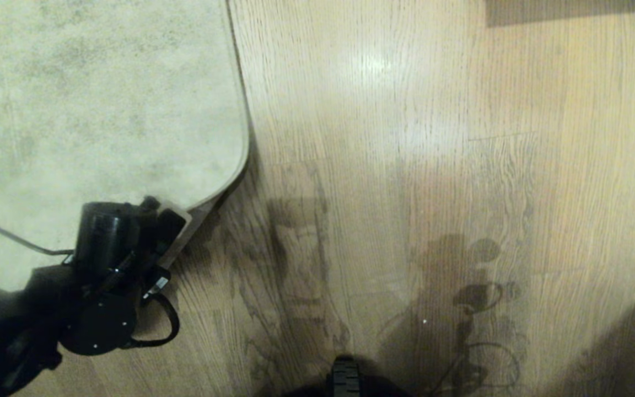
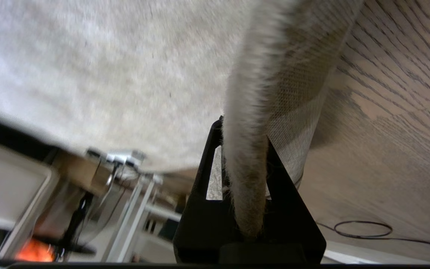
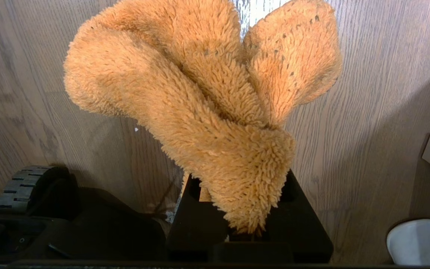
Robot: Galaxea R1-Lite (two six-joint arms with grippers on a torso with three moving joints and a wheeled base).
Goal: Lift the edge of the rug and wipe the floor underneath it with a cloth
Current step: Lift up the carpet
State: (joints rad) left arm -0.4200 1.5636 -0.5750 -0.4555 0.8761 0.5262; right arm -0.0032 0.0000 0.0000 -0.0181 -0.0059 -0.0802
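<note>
The pale grey-beige rug [image 1: 91, 99] fills the upper left of the head view. My left gripper [image 1: 170, 225] is shut on the rug edge [image 1: 207, 201] at its near corner and holds it up off the floor [image 1: 405, 165]. In the left wrist view the rug edge [image 2: 245, 157] runs between the black fingers [image 2: 205, 164] of the left gripper [image 2: 243, 130], with the woven backing [image 2: 297, 108] facing the floor [image 2: 394, 112]. My right gripper [image 3: 241, 183] hangs over the floor [image 3: 368, 74], shut on the orange cloth [image 3: 200, 93], and is outside the head view.
A dark shadow lies under the raised rug corner [image 1: 224, 231]. A thin black cable [image 2: 364, 228] loops on the floor beside the rug. My base and a wheel [image 3: 17, 186] sit close to the right gripper. A white object [image 3: 414, 241] stands nearby.
</note>
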